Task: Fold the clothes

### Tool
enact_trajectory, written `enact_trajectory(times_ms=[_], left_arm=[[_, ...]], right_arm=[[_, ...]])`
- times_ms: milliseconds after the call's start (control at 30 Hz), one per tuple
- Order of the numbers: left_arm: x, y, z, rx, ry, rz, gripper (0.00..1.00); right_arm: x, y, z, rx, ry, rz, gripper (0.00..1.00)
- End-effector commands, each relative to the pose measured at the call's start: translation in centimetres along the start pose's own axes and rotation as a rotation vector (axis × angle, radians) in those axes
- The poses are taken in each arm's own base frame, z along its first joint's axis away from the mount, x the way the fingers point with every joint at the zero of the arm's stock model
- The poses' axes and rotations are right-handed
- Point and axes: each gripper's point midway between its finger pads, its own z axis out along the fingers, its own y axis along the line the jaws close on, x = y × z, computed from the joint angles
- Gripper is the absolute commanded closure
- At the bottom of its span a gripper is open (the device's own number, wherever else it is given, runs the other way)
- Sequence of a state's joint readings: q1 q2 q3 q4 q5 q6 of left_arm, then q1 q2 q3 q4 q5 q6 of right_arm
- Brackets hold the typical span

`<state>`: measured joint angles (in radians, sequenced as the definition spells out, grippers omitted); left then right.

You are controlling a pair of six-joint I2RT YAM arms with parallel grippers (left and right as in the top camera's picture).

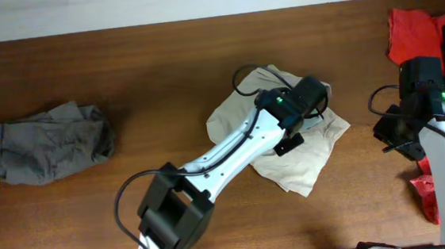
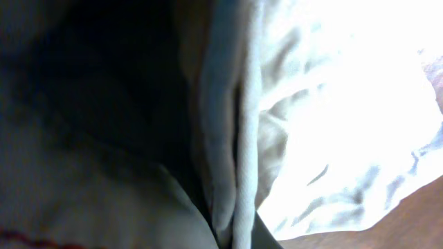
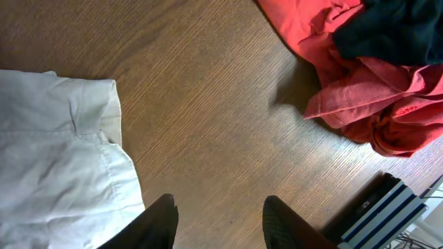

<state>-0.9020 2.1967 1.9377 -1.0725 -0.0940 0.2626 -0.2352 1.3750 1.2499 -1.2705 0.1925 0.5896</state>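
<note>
Over the middle of the beige shorts (image 1: 306,170) the left gripper (image 1: 289,141) is raised above the desk. Fabric fills its wrist view, and a pleat runs down to where the jaws sit, which reads as a narrow pinch on the shorts, probably to carry one layer across for a fold. The shorts lie crumpled on the desk (image 1: 162,65), not yet squared, so the fold looks barely begun. Just beyond the shorts' right edge the right gripper (image 3: 218,214) hovers over bare wood with its jaws spread and nothing between them — likely placed there to pin or take a corner when needed. Well to the left of the shorts sits a gray garment (image 1: 45,142), bunched up. Well to their right lies a red garment (image 1: 414,34) with a black garment (image 3: 401,28) on it — both apparently waiting their turn.
</note>
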Motion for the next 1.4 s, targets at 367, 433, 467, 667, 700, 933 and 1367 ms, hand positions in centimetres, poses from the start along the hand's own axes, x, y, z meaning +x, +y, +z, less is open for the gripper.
enact_trajectory(times_ms=[367,433,467,667,700,933,1367], left_arm=[[-1.9,-5.1,1.0,0.292,-0.039,-0.062,0.26],[-2.4,-5.0,-0.4,0.297,-0.044,-0.076,0.22],[-2.7,-5.1,-1.2,0.312,-0.050,-0.091,0.21],[-3.0,-1.3,-5.0,0.156,-0.049,-0.134,0.31],[-3.0,0.6,-5.5,0.080,-0.053,-0.168,0.25],[-0.1,12.7,-6.4,-0.103,-0.083,-0.428,0.16],[3.1,18.5,-3.8,0.489,-0.365,-0.432,0.19]], right_arm=[[-0.2,-0.1,-0.5,-0.017,-0.018,-0.006,0.55],[-0.3,-0.1,-0.5,-0.019,-0.021,-0.005,0.55],[-0.3,0.0,-0.5,-0.020,-0.023,-0.005,0.55],[-0.2,1.9,-0.6,-0.125,-0.009,-0.113,0.55],[0.1,3.2,-0.9,-0.198,0.005,-0.174,0.55],[3.2,11.6,-4.2,-0.655,0.058,-0.476,0.55],[13.3,20.5,5.7,-0.566,0.325,-0.954,0.88]])
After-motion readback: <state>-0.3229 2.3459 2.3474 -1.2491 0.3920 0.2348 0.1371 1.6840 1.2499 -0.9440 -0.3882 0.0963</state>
